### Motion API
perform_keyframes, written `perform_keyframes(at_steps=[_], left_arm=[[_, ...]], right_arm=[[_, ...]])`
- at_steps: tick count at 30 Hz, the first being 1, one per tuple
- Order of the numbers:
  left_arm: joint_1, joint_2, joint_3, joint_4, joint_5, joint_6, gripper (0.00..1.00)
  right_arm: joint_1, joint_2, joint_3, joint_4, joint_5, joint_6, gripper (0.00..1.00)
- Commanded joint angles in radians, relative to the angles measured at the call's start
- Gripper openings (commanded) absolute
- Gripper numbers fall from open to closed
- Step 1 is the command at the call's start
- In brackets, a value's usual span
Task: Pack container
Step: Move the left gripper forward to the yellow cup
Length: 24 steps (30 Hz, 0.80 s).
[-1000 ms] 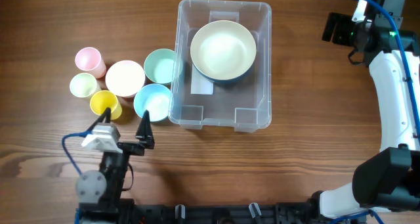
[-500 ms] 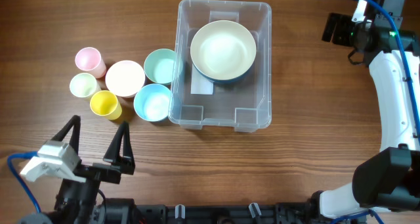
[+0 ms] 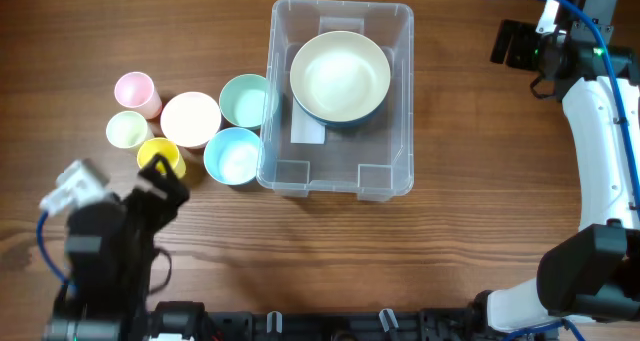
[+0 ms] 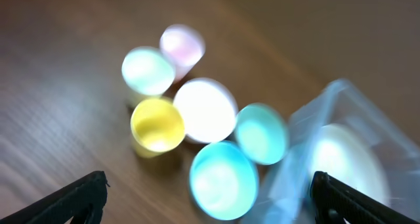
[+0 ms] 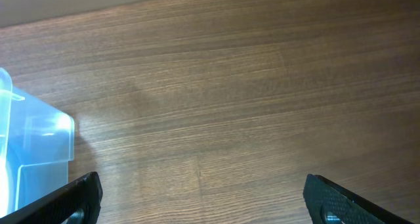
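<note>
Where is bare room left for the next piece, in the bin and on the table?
In the container, the floor between the large bowl and the near wall is free. Bare table lies between it and the right arm. Crowded: cups and bowls cluster beside its left wall.

overhead looks down; wrists share container (image 3: 336, 159)

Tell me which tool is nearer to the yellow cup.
Left. The left tool hovers open close to the yellow cup, on the robot's side of it. The right tool is far off, past the container, at the table's opposite side.
</note>
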Motion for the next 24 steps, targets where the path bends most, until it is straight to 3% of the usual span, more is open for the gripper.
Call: perform_keyframes(at_steps=[1,9,18,24], left_arm=[[-0.001,0.184,0.002,-0.005,-0.014,-0.055,1.0],[0.155,0.375,0.002,-0.008,0.164,-0.047,1.0],[0.413,0.414,0.002,-0.008,0.379,0.194,1.0],[0.477,0.496,0.002,-0.003,0.418,0.213,0.96]], right_arm=[[0.002,0.011,0.004,0.003,0.013,0.014,1.0],[0.002,0.011,0.004,0.003,0.013,0.014,1.0],[0.002,0.011,0.004,0.003,0.013,0.013,1.0],[0.002,0.011,0.004,0.003,0.013,0.013,1.0]])
